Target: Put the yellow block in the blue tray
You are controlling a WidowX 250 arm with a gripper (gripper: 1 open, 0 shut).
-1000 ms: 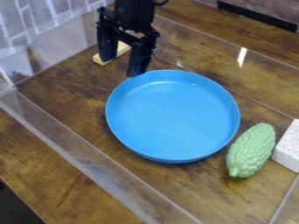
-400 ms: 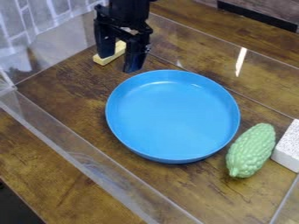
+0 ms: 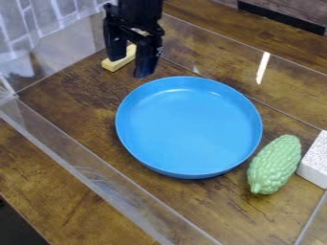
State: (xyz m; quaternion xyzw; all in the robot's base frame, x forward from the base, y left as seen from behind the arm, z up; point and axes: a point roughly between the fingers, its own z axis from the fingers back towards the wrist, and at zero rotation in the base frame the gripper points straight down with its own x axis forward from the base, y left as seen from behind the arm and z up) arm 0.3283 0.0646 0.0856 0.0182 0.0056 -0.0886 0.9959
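Observation:
The blue tray [image 3: 189,125] is a large round shallow dish in the middle of the wooden table, with nothing in it. The yellow block [image 3: 119,65] lies flat on the table beyond the tray's upper-left rim, partly hidden behind my fingers. My gripper [image 3: 129,59] hangs straight down over the block, jaws open, with one dark finger on each side of it. The fingertips are close to the table. Whether they touch the block I cannot tell.
A bumpy green oval thing [image 3: 274,164] lies right of the tray, with a white spongy block [image 3: 316,159] beside it at the frame's right edge. A clear plastic wall [image 3: 76,144] runs along the table's near-left side.
The gripper has shifted a little to the left and back, away from the tray's rim and over the yellow block. Its jaws have stayed open.

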